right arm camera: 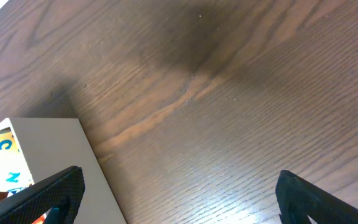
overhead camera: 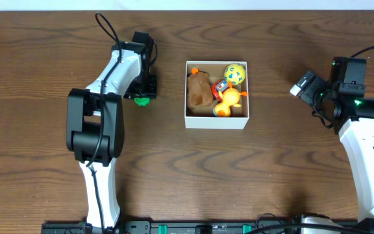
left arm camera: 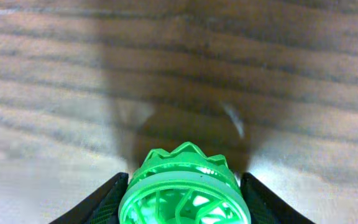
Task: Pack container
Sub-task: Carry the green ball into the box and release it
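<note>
The container (overhead camera: 216, 121), a square white box with a tan inside, sits at the table's middle and holds a brown plush toy (overhead camera: 199, 90), a yellow ball with blue letters (overhead camera: 235, 73), an orange duck (overhead camera: 228, 99) and a small red piece. My left gripper (overhead camera: 143, 97) is left of the box, shut on a green ridged wheel-like toy (left arm camera: 185, 190) low over the wood. My right gripper (right arm camera: 179, 193) is wide open and empty, right of the box, whose white wall (right arm camera: 61, 155) and yellow ball (right arm camera: 2, 165) show at the left of its view.
The wooden table (overhead camera: 271, 162) runs all round the box. The pale far edge (overhead camera: 239, 5) lies along the top. Both arm bases stand at the near edge.
</note>
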You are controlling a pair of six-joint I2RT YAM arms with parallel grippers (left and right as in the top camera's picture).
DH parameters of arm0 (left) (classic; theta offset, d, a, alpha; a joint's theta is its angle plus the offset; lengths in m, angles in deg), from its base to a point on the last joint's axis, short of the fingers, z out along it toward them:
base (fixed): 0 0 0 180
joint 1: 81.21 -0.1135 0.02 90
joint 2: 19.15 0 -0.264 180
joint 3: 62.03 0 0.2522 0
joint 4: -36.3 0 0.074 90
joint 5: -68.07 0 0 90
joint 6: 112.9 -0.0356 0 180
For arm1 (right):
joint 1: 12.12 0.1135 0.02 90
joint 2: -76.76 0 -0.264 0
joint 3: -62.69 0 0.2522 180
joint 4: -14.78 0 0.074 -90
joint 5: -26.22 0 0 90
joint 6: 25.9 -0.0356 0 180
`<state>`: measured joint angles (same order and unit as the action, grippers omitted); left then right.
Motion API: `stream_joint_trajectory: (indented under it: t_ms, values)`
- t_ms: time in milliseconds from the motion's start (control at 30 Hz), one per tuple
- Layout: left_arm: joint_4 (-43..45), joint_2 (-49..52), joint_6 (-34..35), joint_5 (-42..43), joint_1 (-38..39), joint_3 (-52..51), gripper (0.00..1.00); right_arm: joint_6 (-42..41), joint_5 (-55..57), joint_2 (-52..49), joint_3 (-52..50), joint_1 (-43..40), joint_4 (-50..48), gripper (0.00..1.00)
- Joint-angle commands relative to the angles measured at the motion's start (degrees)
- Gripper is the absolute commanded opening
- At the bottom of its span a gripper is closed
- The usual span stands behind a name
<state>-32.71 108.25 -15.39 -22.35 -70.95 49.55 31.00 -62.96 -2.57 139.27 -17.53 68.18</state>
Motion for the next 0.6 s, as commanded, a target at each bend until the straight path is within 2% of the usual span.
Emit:
stream_joint_trajectory:
  t_ms: [0, 167, 300, 567]
  values:
    - [-0.9, -7.67, 0.09, -0.59, -0.09, 0.7, 0.53, -0.72, -0.2, -0.11, 0.15, -0.2, 0.04, 0.99]
    - [-2.05, -17.38, 0.09, 2.05, 2.8, 0.72, 0.47, -0.72, -0.2, -0.11, 0.15, -0.2, 0.04, 0.99]
    - [-2.05, -22.99, 0.07, 2.99, 8.0, 0.72, 0.47, -0.72, -0.2, -0.11, 0.15, -0.2, 0.04, 0.99]
    - [1.05, -21.44, 0.35, 3.02, 20.87, 0.55, 0.48, -0.72, -0.2, -0.11, 0.17, -0.2, 0.04, 0.99]
